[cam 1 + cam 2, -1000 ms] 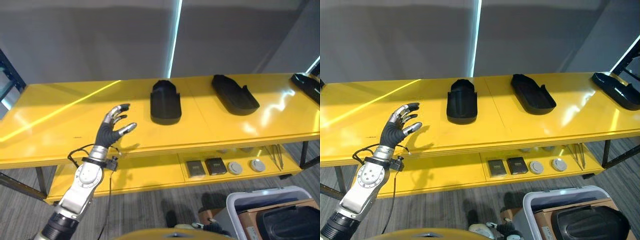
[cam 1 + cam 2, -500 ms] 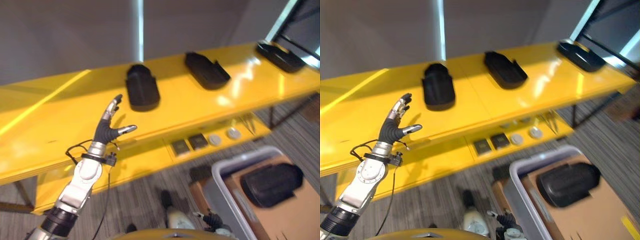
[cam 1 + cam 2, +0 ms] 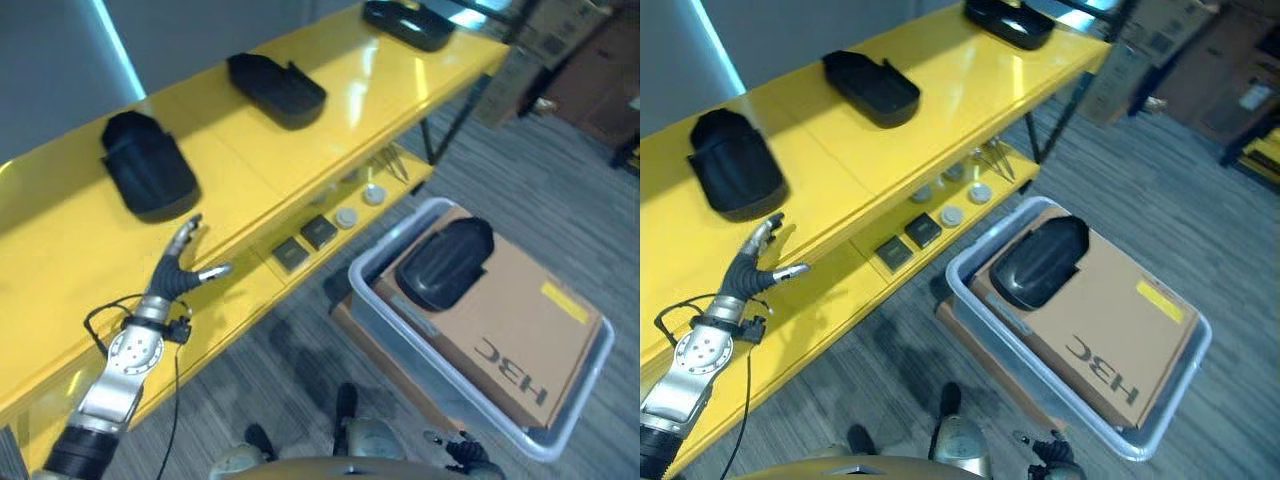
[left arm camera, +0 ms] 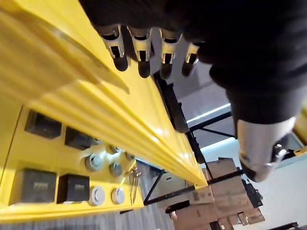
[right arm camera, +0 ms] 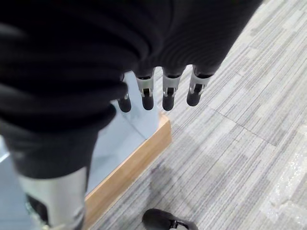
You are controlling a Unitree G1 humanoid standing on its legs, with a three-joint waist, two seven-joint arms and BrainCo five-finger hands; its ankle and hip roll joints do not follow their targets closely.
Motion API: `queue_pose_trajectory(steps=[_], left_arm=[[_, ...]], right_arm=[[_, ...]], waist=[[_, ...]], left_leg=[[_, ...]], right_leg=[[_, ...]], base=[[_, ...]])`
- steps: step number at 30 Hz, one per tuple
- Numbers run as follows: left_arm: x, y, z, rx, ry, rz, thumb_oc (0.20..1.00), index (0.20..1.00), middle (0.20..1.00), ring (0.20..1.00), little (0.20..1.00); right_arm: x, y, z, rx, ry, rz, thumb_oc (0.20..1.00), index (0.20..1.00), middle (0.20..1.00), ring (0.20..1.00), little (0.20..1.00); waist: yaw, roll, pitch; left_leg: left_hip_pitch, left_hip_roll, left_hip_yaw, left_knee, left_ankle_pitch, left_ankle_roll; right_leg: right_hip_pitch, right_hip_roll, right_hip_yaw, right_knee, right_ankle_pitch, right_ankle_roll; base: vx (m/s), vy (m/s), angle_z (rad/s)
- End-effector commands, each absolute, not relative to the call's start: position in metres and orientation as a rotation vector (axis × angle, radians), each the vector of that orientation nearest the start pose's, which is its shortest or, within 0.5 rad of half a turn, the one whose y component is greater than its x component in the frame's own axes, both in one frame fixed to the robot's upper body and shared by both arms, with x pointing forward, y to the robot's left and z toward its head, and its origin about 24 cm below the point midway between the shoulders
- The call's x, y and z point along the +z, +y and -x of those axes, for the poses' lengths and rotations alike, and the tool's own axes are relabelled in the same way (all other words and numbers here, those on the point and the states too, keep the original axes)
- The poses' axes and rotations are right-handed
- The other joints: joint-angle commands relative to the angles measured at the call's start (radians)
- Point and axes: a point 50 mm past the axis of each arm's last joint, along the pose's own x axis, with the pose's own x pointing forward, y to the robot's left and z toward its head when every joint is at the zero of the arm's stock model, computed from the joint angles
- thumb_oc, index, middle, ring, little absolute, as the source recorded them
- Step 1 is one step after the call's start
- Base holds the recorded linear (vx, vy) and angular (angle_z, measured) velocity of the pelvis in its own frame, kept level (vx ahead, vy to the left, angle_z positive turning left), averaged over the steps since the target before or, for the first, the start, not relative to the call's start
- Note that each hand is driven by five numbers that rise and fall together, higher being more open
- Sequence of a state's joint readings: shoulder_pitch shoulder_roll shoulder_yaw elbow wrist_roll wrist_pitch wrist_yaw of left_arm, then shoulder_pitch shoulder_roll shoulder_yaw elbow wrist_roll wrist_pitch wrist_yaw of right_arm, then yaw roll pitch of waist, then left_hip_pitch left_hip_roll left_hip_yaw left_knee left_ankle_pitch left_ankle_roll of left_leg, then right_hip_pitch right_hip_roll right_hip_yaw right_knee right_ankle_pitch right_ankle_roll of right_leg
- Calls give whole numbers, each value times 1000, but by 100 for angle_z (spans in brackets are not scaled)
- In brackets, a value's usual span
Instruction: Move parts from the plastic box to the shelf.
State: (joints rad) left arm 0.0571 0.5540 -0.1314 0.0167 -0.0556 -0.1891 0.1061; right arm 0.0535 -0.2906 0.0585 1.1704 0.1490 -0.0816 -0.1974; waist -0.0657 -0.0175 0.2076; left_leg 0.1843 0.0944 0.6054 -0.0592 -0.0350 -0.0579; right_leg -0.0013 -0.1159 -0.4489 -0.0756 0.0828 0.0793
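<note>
a black part (image 3: pixel 445 263) lies on a cardboard box (image 3: pixel 510 320) inside the grey plastic box (image 3: pixel 372 298) on the floor, just beside the yellow shelf (image 3: pixel 330 120). three more black parts sit on the shelf's top level: one (image 3: pixel 148 165) near the left hand (image 3: pixel 178 268), one (image 3: pixel 275 88) further along, one (image 3: pixel 405 20) at the far end. the left hand hangs at the shelf's front edge, fingers straight and spread, holding nothing. the right hand (image 5: pixel 158 91) is over the carpet, fingers relaxed and empty.

Glossy yellow shelf (image 3: pixel 330 120); translucent plastic box (image 3: pixel 585 385); matt black parts (image 3: pixel 445 262).
</note>
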Motion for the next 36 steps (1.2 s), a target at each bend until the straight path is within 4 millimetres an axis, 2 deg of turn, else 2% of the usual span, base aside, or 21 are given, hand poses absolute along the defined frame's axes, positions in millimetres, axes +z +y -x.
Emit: queue_pose_trajectory(steps=[1, 3, 5, 6, 7, 8, 9, 10, 12, 15, 17, 18, 19, 21, 22, 23, 27, 28, 30, 31, 36], left_arm=[[52, 213, -243, -88, -103, -476, 1000, 1000, 1000, 1000, 1000], [41, 216, -241, -63, -56, -482, 1000, 1000, 1000, 1000, 1000], [27, 220, -237, -38, 0, -460, 1000, 1000, 1000, 1000, 1000], [22, 223, -234, -25, 24, -463, 1000, 1000, 1000, 1000, 1000], [10, 224, -230, -11, 73, -471, 1000, 1000, 1000, 1000, 1000], [4, 224, -228, -3, 93, -456, 1000, 1000, 1000, 1000, 1000], [4, 223, -228, -3, 93, -455, 1000, 1000, 1000, 1000, 1000], [-13, 221, -221, 37, 162, -396, 1000, 1000, 1000, 1000, 1000], [-34, 219, -212, 47, 248, -425, 1000, 1000, 1000, 1000, 1000], [-62, 217, -197, 71, 380, -443, 1000, 1000, 1000, 1000, 1000], [-79, 217, -190, 72, 467, -463, 1000, 1000, 1000, 1000, 1000], [-79, 216, -190, 71, 467, -462, 1000, 1000, 1000, 1000, 1000], [-84, 217, -187, 69, 491, -477, 1000, 1000, 1000, 1000, 1000], [-107, 219, -167, 72, 623, -504, 1000, 1000, 1000, 1000, 1000], [-116, 222, -157, 58, 684, -550, 1000, 1000, 1000, 1000, 1000], [-116, 222, -157, 58, 684, -550, 1000, 1000, 1000, 1000, 1000], [-125, 226, -154, 78, 755, -575, 1000, 1000, 1000, 1000, 1000], [-125, 226, -155, 79, 753, -575, 1000, 1000, 1000, 1000, 1000], [-124, 227, -158, 72, 753, -608, 1000, 1000, 1000, 1000, 1000], [-122, 229, -164, 79, 740, -622, 1000, 1000, 1000, 1000, 1000], [-113, 230, -182, 117, 689, -615, 1000, 1000, 1000, 1000, 1000]], right_arm=[[-150, -257, -91, -251, 1079, 359, 1000, 1000, 1000, 1000, 1000], [-145, -247, -105, -180, 998, 365, 1000, 1000, 1000, 1000, 1000], [-137, -240, -117, -114, 915, 387, 1000, 1000, 1000, 1000, 1000], [-132, -237, -125, -91, 864, 398, 1000, 1000, 1000, 1000, 1000], [-120, -233, -140, -47, 768, 437, 1000, 1000, 1000, 1000, 1000], [-110, -232, -152, -31, 693, 457, 1000, 1000, 1000, 1000, 1000], [-110, -233, -152, -31, 694, 457, 1000, 1000, 1000, 1000, 1000], [-93, -230, -168, -32, 582, 459, 1000, 1000, 1000, 1000, 1000], [-81, -224, -179, -5, 498, 468, 1000, 1000, 1000, 1000, 1000], [-51, -218, -196, -16, 325, 420, 1000, 1000, 1000, 1000, 1000], [-25, -213, -206, -12, 183, 384, 1000, 1000, 1000, 1000, 1000], [-25, -214, -205, -13, 184, 386, 1000, 1000, 1000, 1000, 1000], [-13, -211, -205, -5, 127, 349, 1000, 1000, 1000, 1000, 1000], [18, -204, -202, 13, -21, 264, 1000, 1000, 1000, 1000, 1000], [42, -197, -203, 48, -138, 275, 1000, 1000, 1000, 1000, 1000], [42, -197, -203, 48, -138, 275, 1000, 1000, 1000, 1000, 1000], [57, -191, -237, -19, -216, 355, 1000, 1000, 1000, 1000, 1000], [57, -191, -238, -19, -218, 355, 1000, 1000, 1000, 1000, 1000], [67, -188, -255, -46, -258, 397, 1000, 1000, 1000, 1000, 1000], [75, -186, -276, -88, -278, 437, 1000, 1000, 1000, 1000, 1000], [108, -192, -316, -225, -353, 514, 1000, 1000, 1000, 1000, 1000]], waist=[[-6, -23, -81], [-20, -23, -75], [-23, -25, -58], [-22, -23, -45], [-10, -18, -16], [-3, -14, -4], [-5, -12, -5], [3, -8, 0], [17, 7, -5], [17, 34, -4], [-13, 45, -10], [-11, 47, -9], [-20, 53, -14], [-45, 56, -22], [-42, 47, -19], [-42, 47, -20], [-5, 33, -5], [-6, 33, -4], [10, 30, 7], [25, 27, 24], [62, 36, 72]], left_leg=[[-68, -29, -164, 12, -16, 32], [-75, -14, -161, 82, -25, 16], [-125, 35, -159, 244, -38, -13], [-162, 67, -173, 339, -10, -38], [-220, 111, -213, 463, 115, -74], [-247, 103, -274, 492, 136, -83], [-250, 104, -277, 495, 135, -84], [-279, 33, -383, 459, 98, -63], [-259, -36, -510, 278, 26, -28], [-248, -52, -656, 132, 67, -25], [-217, -30, -618, 74, 74, -21], [-213, -29, -617, 69, 76, -21], [-196, -26, -607, 46, 79, -19], [-148, -38, -571, -16, 81, -8], [-150, -51, -541, -28, 69, 5], [-150, -51, -540, -28, 69, 5], [-178, -64, -539, -28, 65, 18], [-178, -64, -539, -28, 65, 18], [-194, -66, -541, -28, 68, 21], [-218, -69, -545, -28, 73, 23], [-301, -75, -578, -28, 106, 10]], right_leg=[[16, -41, 109, 66, -40, 89], [32, -22, 136, 48, -47, 75], [61, -8, 153, 28, -63, 50], [73, 3, 168, 21, -71, 32], [91, 18, 187, 8, -70, -1], [92, 20, 201, 4, -68, -9], [93, 21, 198, 4, -68, -10], [86, 15, 238, -1, -68, -5], [79, 14, 293, 3, -67, 17], [73, 27, 376, 17, -72, 33], [59, 31, 389, 20, -73, 39], [60, 32, 390, 21, -74, 38], [55, 31, 394, 23, -75, 40], [41, 20, 415, 17, -61, 54], [7, 8, 445, 23, -44, 68], [7, 8, 445, 23, -44, 68], [-21, -13, 437, 5, -16, 81], [-21, -13, 437, 4, -15, 81], [-32, -19, 432, -3, -6, 84], [-55, -23, 429, -6, 6, 86], [-114, -28, 403, -5, 22, 79]], base=[[71, -210, -59], [55, -258, -37], [9, -255, -54], [-66, -290, -50], [-83, -231, -53], [-82, -141, -55], [-40, -3, -98], [11, 62, -117], [109, 125, -106], [110, 141, -136], [44, 113, -100], [31, 133, -110], [38, 215, -122], [37, 329, -55], [-10, 221, -29], [-48, 191, -43], [-43, 65, -12], [-33, 19, 31], [-61, 23, 36], [-116, 20, 26], [-100, -3, 23]])
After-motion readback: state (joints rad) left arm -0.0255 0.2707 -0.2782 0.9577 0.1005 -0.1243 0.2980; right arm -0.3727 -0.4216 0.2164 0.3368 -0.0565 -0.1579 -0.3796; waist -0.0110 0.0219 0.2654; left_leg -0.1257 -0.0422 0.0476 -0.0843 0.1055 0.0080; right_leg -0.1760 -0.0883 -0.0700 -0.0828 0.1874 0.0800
